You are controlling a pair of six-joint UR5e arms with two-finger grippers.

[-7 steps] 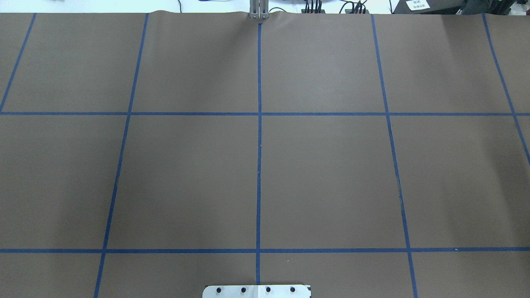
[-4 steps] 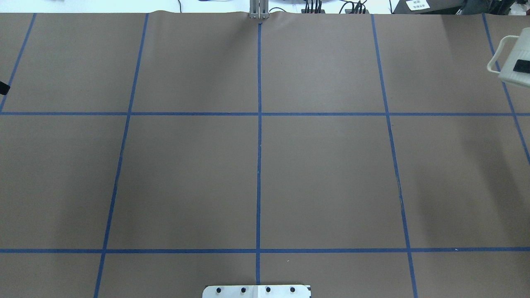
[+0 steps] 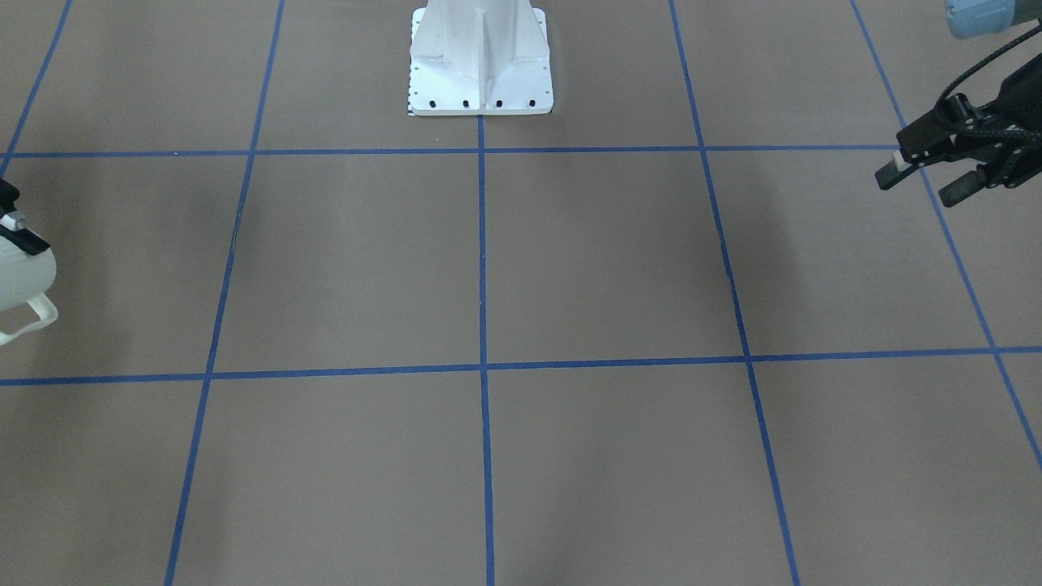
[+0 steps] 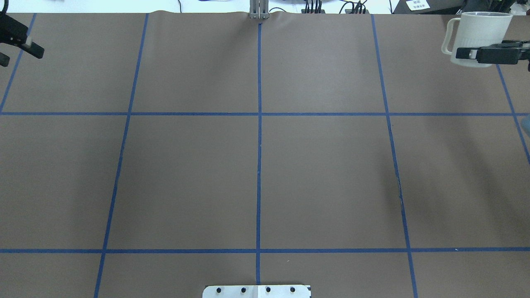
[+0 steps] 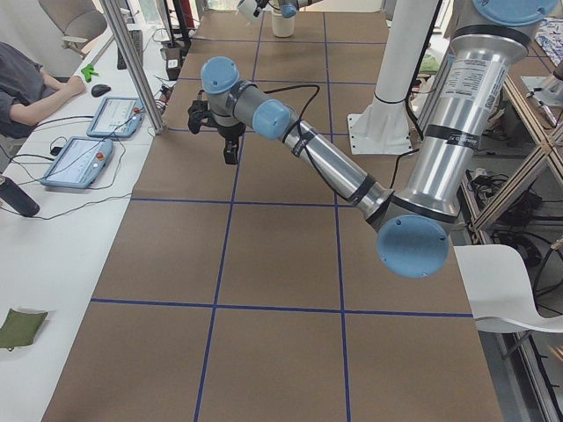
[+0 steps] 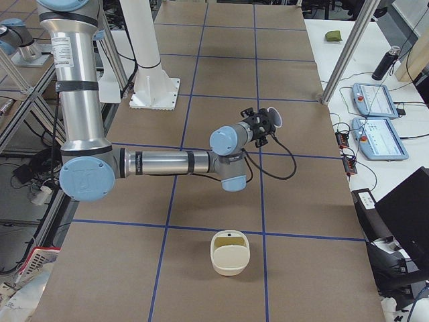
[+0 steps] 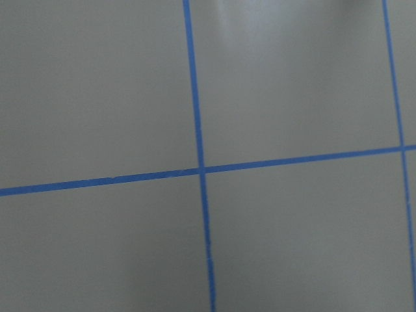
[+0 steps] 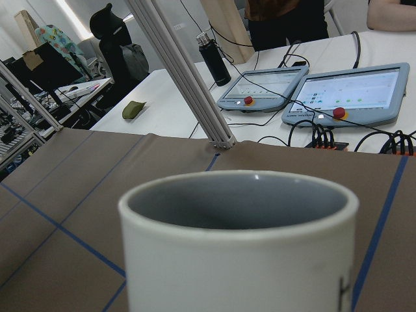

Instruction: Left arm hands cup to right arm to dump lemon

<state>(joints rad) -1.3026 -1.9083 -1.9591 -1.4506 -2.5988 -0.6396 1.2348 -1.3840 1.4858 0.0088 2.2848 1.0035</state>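
**Cup's in the right tool, mouth tipped toward the far edge**

Overhead: we've got the cup [image 4: 482, 29] lifted off the far right corner of the desk [image 4: 256, 165], tipped, long axis slanting toward the far edge, handle sticking out toward the desk's middle. The right tool [image 4: 482, 51] is clamped around its lower body. The left tool [image 4: 20, 58] sits way over at the far left corner, fingers spread, holding nothing.

Front view: same story, with the two tools at opposite edges, well apart.

Right side view: a cream tub [image 6: 230, 253] sits on the desk nearer the camera than the cup. We'd guess that's the dump spot.

Right wrist: grey inside, rim level in the frame. We can't see any lemon from this angle.

So we reckon the pour hinges on rolling that slanted axis further over.
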